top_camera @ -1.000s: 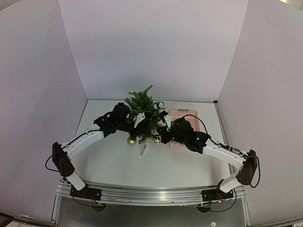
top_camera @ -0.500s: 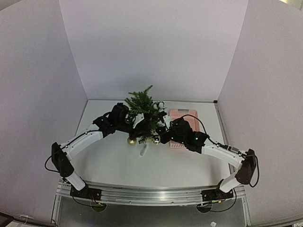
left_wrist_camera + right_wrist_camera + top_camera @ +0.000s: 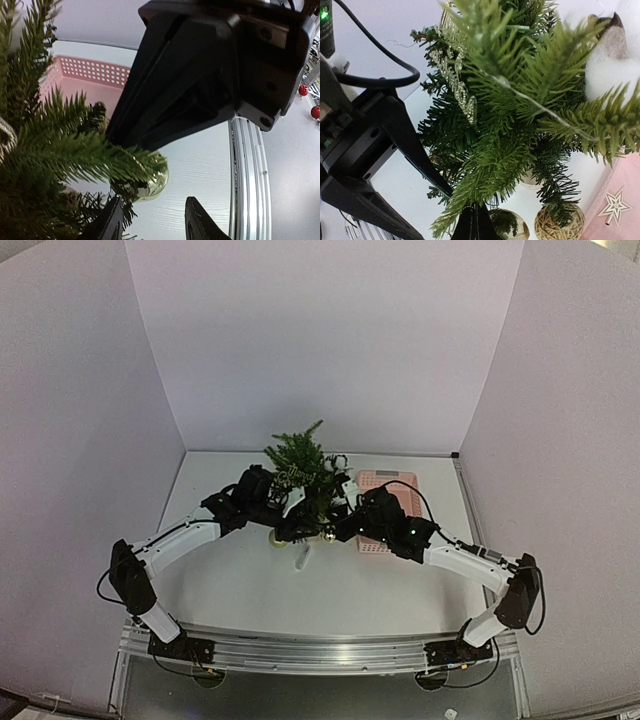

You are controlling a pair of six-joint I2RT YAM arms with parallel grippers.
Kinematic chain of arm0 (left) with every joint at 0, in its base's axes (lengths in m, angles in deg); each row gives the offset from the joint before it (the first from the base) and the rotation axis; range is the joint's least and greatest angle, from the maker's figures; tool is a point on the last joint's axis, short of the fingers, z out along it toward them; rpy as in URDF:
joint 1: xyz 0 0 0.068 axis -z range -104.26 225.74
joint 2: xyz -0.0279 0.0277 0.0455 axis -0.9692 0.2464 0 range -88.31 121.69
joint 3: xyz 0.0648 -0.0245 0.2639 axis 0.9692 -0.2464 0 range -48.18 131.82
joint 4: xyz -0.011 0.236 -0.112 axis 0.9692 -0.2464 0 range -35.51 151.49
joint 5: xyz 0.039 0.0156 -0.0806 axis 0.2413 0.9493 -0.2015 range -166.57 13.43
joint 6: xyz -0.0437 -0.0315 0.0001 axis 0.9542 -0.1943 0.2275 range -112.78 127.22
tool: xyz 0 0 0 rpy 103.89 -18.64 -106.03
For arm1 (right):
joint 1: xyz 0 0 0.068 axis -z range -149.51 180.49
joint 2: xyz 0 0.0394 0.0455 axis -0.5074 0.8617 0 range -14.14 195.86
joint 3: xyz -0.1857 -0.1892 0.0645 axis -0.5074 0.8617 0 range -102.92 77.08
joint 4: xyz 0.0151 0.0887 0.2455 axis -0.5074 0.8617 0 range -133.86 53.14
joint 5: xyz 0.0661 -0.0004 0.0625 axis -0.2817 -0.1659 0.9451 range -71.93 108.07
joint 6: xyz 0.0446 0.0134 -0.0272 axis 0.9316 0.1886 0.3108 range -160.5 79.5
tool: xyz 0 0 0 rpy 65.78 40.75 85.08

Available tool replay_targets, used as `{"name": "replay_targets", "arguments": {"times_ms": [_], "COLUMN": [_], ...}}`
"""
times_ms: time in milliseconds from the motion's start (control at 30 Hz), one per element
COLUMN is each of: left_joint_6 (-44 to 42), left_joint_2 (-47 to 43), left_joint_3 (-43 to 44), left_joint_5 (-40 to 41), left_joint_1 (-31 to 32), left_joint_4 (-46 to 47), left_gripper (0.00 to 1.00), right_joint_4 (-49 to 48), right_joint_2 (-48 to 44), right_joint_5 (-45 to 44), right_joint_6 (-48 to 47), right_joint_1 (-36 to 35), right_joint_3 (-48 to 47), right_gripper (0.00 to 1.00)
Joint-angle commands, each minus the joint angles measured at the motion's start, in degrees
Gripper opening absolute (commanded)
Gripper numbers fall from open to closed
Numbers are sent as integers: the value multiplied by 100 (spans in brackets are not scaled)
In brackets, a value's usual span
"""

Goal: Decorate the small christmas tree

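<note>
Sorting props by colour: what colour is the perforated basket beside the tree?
The basket is pink, clearest in the left wrist view.

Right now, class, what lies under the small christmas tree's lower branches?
A shiny gold ball and a woven straw-coloured ball show beneath the small christmas tree. Needles hide its trunk and most of its base.

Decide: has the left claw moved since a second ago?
Yes. Judged against the pink basket, the left claw has shifted toward the near edge of the table.
</note>
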Motion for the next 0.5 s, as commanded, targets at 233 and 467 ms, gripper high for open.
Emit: {"name": "replay_targets", "arguments": {"times_ms": [233,467], "left_joint_6": [643,1475], "left_joint_2": [-71,-511], "left_joint_3": [-165,-1495], "left_joint_5": [-182,92], "left_joint_1": [6,6], "left_joint_4": [1079,3437], "left_gripper": [52,42], "right_joint_4": [-357,-389], "right_joint_2": [-243,-218], "right_joint_5": [183,232], "right_joint_6": [218,199], "right_joint_1": [22,20], "right_joint_3": [36,25], "right_gripper": [0,0]}}
